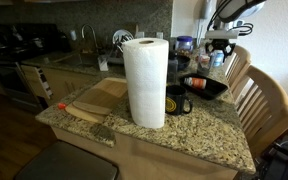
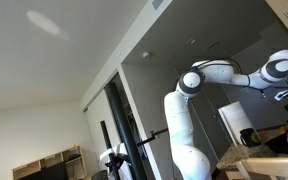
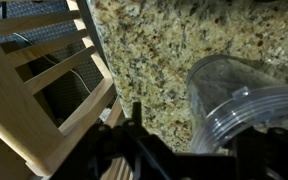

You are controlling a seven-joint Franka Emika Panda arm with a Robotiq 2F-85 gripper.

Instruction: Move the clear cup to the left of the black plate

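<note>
While the gripper [image 3: 199,150] sits low over the granite counter [image 3: 154,50], we see the clear cup [image 3: 239,105] beside it; the jaws are mostly open, but we can't tell whether they're moving.

- In an exterior view we see the paper towel roll [image 1: 144,82] standing tall mid-counter, hiding part of the black mug [image 1: 206,86] behind it; the wooden chair [image 1: 267,100] crowds the counter's edge
- In the wrist view the clear cup [image 3: 246,112] sits close below us; bare granite counter [image 3: 154,50] lies open beyond it; chair slats [image 3: 54,85] block the side
</note>
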